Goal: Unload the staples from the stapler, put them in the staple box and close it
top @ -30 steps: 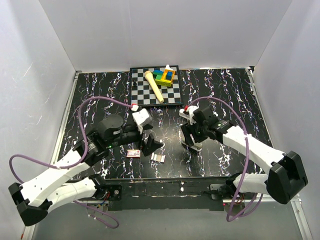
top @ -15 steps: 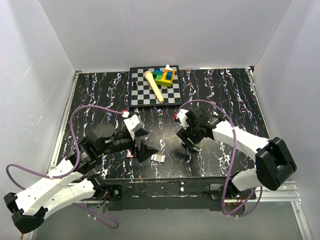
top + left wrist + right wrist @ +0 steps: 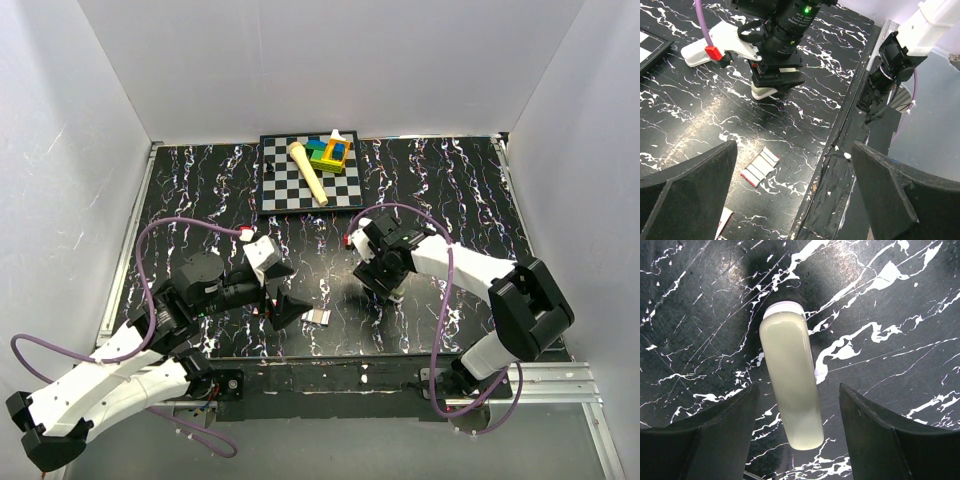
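Overhead, a black table (image 3: 440, 190) veined with white sat between plain white walls (image 3: 350, 70). A chessboard (image 3: 285, 185) at upper centre carried coloured blocks (image 3: 330, 152) and a wooden peg (image 3: 308, 172). The left gripper (image 3: 288, 292) was stretched high from the lower left, jaws wide and empty. The staples (image 3: 316, 316) lay just right of it at lower centre. The right arm bent in from the right, with the right gripper (image 3: 388, 282) pointed down over the stapler (image 3: 393, 292).

From the left wrist, the staples (image 3: 760, 167) lay flat at lower centre-left. A red-and-white box (image 3: 722, 222) showed below them, its print too small to read.

From the right wrist, the cream stapler (image 3: 790, 385) lay between the open jaws, with bare table on each side.
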`<action>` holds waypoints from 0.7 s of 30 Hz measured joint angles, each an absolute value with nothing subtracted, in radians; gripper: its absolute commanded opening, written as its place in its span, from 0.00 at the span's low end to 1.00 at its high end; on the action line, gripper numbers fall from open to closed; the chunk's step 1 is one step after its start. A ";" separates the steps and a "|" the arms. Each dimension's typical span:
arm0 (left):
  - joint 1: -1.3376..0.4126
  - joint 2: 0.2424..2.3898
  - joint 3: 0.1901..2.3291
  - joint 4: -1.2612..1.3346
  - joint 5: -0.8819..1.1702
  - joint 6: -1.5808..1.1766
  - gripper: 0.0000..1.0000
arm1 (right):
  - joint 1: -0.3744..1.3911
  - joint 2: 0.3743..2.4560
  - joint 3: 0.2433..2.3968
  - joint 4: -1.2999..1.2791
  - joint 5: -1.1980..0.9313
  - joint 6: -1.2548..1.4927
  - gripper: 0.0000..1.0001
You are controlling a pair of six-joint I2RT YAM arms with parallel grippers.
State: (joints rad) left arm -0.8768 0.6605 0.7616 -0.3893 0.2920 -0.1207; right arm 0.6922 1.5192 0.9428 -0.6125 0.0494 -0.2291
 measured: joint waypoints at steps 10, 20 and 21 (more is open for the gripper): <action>-0.877 0.653 0.760 -0.390 0.292 -0.121 0.98 | 0.692 1.560 0.954 -0.629 0.050 -0.241 0.50; -0.877 0.662 0.759 -0.392 0.296 -0.124 0.98 | 0.692 1.560 0.970 -0.638 0.054 -0.243 0.32; -0.877 0.662 0.759 -0.392 0.296 -0.125 0.98 | 0.692 1.560 0.974 -0.639 0.053 -0.243 0.32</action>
